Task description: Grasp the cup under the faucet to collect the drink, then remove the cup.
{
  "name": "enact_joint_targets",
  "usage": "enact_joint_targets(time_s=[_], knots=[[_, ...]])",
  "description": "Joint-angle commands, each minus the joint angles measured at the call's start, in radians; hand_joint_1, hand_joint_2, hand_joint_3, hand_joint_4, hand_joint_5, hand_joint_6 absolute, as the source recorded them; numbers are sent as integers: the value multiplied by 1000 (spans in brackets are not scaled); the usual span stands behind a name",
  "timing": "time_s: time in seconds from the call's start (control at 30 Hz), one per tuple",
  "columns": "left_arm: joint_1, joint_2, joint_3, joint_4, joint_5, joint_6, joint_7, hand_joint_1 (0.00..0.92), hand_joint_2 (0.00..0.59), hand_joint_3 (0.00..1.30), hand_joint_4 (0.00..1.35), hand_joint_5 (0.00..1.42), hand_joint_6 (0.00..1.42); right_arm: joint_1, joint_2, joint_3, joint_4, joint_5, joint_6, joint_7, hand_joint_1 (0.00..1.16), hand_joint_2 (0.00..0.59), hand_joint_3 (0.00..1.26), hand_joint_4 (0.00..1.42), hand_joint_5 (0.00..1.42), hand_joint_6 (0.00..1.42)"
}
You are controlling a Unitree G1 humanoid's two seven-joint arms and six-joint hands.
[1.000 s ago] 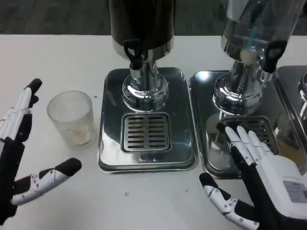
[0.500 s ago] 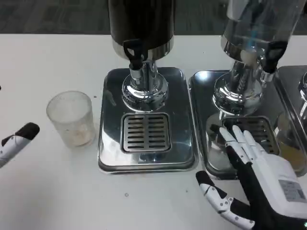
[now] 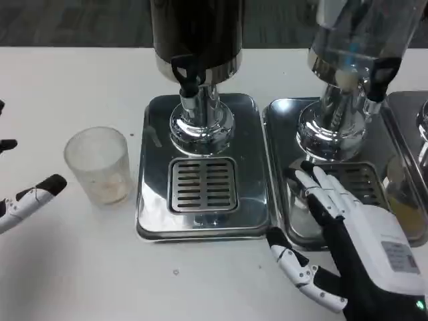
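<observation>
We see the table (image 3: 80,267) carrying the dark dispenser (image 3: 197,40) at twelve o'clock. At five o'clock our right hand (image 3: 344,244) lies spread, holding nothing. The cup (image 3: 98,164) stands at nine o'clock. Our left hand is spread, holding nothing.

Cup (image 3: 99,164) on bare table, open approach from 9 and 6 o'clock. Drip tray (image 3: 150,200) rim blocks at 3 o'clock. Dark dispenser (image 3: 197,40) looms over tray, 1 o'clock.
</observation>
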Motion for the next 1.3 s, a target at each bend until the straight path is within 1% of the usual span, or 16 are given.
enact_joint_targets(time_s=[0.03, 0.17, 0.3, 0.47, 0.77, 1.17, 1.3], knots=[[-30, 23, -29, 55, 13, -13, 17, 194, 12, 1, 0, 223, 219, -3, -7, -2, 6, 15, -8, -13, 246, 394, 136, 44, 62, 110], [-30, 10, -55, 35, 29, -10, 42, 195, 17, 1, 5, 218, 227, 8, -34, -37, 19, 65, -32, -11, 247, 397, 145, 53, 73, 112], [-43, 7, -72, 41, 25, -3, 30, 206, 17, 1, 8, 216, 243, 1, -52, -36, 27, 85, -42, -1, 247, 395, 148, 58, 74, 112], [-71, 15, -106, 75, 17, -7, -17, 212, 19, 1, 0, 203, 241, 0, -56, -37, 24, 97, -35, 4, 251, 402, 155, 64, 85, 118], [-134, 20, -144, 142, 14, 4, -73, 209, 13, 0, 0, 190, 223, 7, -63, -39, 16, 110, -30, 5, 254, 403, 164, 75, 95, 129], [-202, 14, -183, 210, 16, 43, -118, 195, 9, 0, 0, 181, 220, 19, -57, -37, 17, 113, -30, -6, 249, 395, 168, 76, 99, 135], [-230, 5, -196, 231, 12, 65, -146, 193, 8, 0, 0, 179, 220, 23, -55, -35, 16, 110, -31, -11, 248, 394, 169, 76, 104, 140]])
